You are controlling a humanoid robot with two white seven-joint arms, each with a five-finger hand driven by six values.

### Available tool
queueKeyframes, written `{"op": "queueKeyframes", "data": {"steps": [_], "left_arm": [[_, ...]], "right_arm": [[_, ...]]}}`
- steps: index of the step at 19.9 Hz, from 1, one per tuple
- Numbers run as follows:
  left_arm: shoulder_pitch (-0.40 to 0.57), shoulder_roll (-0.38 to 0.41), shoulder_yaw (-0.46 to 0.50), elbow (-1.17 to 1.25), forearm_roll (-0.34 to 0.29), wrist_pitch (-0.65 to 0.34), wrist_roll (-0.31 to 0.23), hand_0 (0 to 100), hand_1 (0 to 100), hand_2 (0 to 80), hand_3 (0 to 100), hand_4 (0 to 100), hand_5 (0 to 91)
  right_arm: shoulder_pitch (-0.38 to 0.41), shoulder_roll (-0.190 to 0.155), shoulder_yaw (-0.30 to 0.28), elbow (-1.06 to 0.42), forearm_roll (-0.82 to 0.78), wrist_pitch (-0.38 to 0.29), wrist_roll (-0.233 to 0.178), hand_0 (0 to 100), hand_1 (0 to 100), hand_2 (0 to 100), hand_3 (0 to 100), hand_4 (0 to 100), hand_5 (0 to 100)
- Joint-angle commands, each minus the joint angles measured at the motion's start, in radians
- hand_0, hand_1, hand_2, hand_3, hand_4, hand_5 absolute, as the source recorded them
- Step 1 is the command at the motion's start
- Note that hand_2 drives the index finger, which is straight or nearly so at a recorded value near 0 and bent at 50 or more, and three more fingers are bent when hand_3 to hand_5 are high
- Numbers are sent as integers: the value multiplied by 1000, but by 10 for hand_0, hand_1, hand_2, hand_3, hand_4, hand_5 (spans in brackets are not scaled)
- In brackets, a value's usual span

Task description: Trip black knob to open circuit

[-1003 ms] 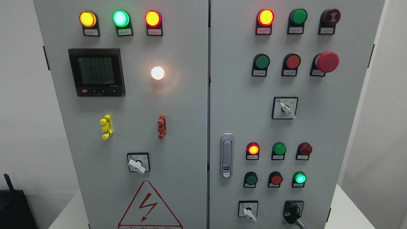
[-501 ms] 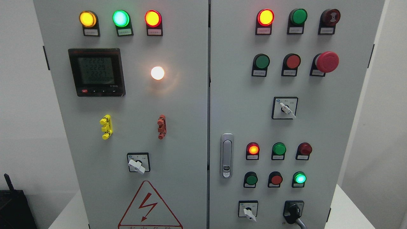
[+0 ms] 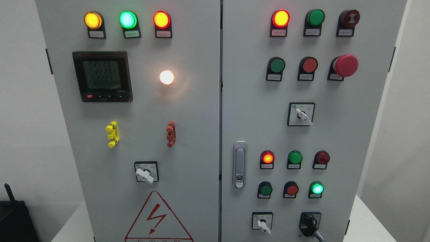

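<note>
The black knob (image 3: 310, 225) sits at the bottom right of the grey cabinet's right door (image 3: 255, 127), its handle pointing down and to the right toward the picture's lower edge. To its left is a white selector switch (image 3: 263, 224) on a black-framed plate. Neither of my hands nor any arm shows in the head view.
The right door carries lit red (image 3: 280, 18) and green (image 3: 316, 188) lamps, a red mushroom button (image 3: 345, 65), another selector (image 3: 302, 114) and a metal latch handle (image 3: 239, 164). The left door holds a meter (image 3: 101, 76), a white lamp (image 3: 166, 77) and a warning triangle (image 3: 157, 218). A black device (image 3: 15, 220) stands lower left.
</note>
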Motion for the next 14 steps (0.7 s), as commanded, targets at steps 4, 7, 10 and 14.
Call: {"op": "queueKeyframes", "data": {"steps": [4, 7, 10, 14], "left_arm": [[0, 0, 0, -25, 0, 0, 0, 120, 389, 0, 0, 0, 0], [0, 0, 0, -25, 0, 0, 0, 120, 389, 0, 0, 0, 0], [0, 0, 0, -25, 0, 0, 0, 120, 389, 0, 0, 0, 0], [0, 0, 0, -25, 0, 0, 0, 120, 389, 0, 0, 0, 0]], "right_arm": [[5, -8, -23, -3, 0, 0, -3, 0, 0, 76, 1000, 1000, 998], [16, -8, -23, -19, 0, 0, -3, 0, 0, 72, 1000, 1000, 995], [25, -8, -23, -26, 0, 0, -6, 0, 0, 65, 1000, 1000, 994], [50, -6, -23, -51, 0, -2, -6, 0, 0, 57, 1000, 1000, 989]]}}
